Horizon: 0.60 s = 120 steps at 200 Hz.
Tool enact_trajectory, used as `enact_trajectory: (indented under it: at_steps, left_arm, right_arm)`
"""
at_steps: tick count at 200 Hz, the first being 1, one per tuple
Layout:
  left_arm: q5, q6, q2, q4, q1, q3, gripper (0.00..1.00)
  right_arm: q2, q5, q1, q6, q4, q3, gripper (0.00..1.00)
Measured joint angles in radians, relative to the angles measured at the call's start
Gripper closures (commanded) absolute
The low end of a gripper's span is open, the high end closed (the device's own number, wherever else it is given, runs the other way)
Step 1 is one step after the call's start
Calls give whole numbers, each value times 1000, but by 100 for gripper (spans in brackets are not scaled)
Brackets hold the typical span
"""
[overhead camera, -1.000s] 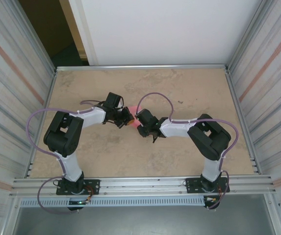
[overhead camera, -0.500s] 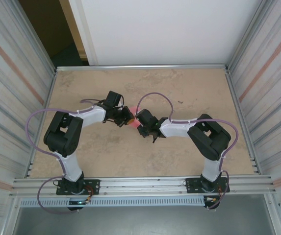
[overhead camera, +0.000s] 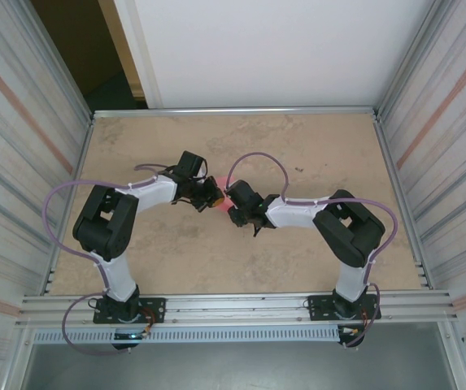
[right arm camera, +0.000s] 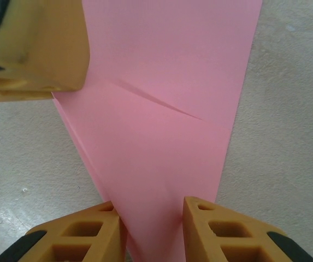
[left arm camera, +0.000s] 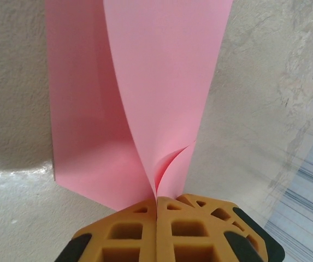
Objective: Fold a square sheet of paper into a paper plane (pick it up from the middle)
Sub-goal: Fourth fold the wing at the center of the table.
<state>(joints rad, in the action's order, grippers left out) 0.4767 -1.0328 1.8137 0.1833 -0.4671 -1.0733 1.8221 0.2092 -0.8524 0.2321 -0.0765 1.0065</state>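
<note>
- The thin pink square sheet of paper (left arm camera: 145, 82) sits at the middle of the speckled bench (overhead camera: 298, 146), one side curled over. There is no dart shape yet, so I judge most folds remain.
- Left jaws are pinched on the curled edge; right jaws stand apart, straddling the sheet.
- Since the earlier frame, barely any change: both arms are about where they were.

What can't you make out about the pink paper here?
Top external: the paper is a sliver between the left gripper and right gripper; folds too small to read.
Left wrist: top edge cuts off its far end.
Right wrist: whether the right gripper pinches it; bottom edge cuts that off.
</note>
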Motion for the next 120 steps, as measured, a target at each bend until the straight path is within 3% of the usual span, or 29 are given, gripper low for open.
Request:
enact_trajectory:
  at_steps: [80, 120]
  left_arm:
    - [-8, 1, 0, 3, -5, -5, 93]
    - [-8, 9, 0, 8, -6, -8, 84]
  right_arm:
    - [-3, 1, 0, 60, -3, 0, 77]
    - [-3, 0, 0, 75, 2, -6, 80]
